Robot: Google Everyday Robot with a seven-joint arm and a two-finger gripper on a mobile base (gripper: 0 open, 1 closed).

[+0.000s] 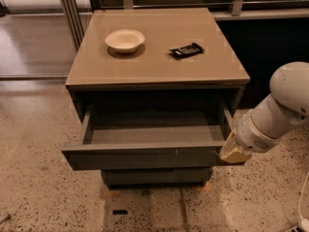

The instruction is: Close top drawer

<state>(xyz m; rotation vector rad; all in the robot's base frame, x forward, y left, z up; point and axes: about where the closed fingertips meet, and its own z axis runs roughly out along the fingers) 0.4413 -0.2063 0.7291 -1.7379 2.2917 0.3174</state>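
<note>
The top drawer stands pulled well out of the bench, its dark grey-brown front panel jutting forward over the floor and its shallow grey bottom open to view. You can see small white scuffs on that flat, handleless front, one near the middle and one toward the right. And there, right at the right-hand end of the panel, is the end effector: its pale yellowish tip sits up against the front corner of the drawer, about level with the panel. It is clenched, but from here I cannot tell whether it actually touches the wood or only hangs just beside it. Behind it the white arm climbs up and away to the right, ending in a rounded joint at the edge of view. Under the open drawer a lower drawer front sits set back and flush with the body of the bench. Up on the tan top, a pale shallow bowl rests toward the back left, and a flat black remote-like object lies angled to its right, the two clearly apart. All around is speckled stone floor, with metal posts standing behind the bench on the left.
</note>
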